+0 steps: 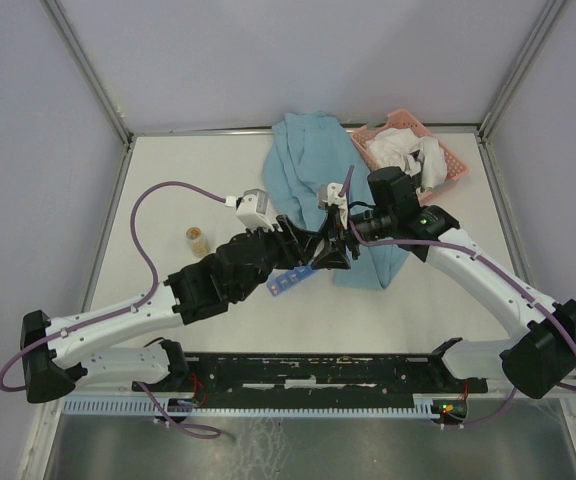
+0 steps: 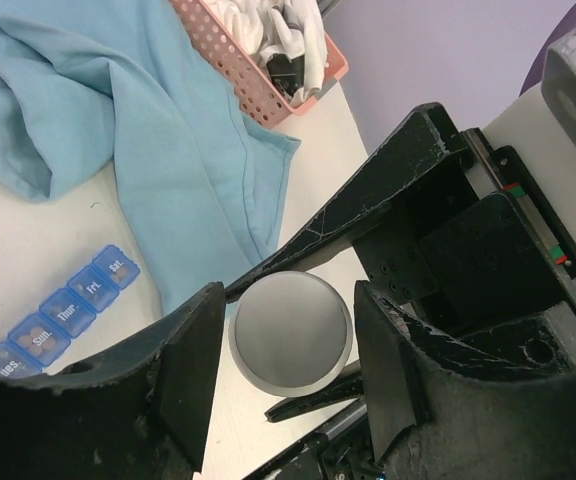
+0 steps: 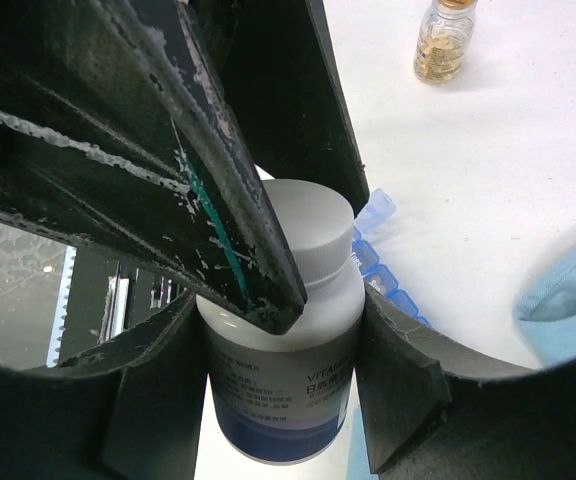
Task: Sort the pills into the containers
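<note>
A white vitamin bottle (image 3: 288, 370) with a blue band hangs above the table, and my right gripper (image 3: 286, 360) is shut on its body. The left gripper (image 2: 290, 340) comes from the other side, its fingers part open on either side of the bottle's white cap (image 2: 290, 330). In the top view both grippers meet at mid-table, left gripper (image 1: 313, 248) and right gripper (image 1: 346, 240). The containers, a blue organiser strip (image 1: 286, 283) with day labels (image 2: 63, 310), lie on the table just below and beside the bottle. The pills are hidden from view.
A small glass vial (image 1: 198, 240) with yellowish contents stands left of the arms. A light blue cloth (image 1: 308, 170) is spread behind the grippers. A pink mesh basket (image 1: 408, 150) with crumpled white things sits at the back right.
</note>
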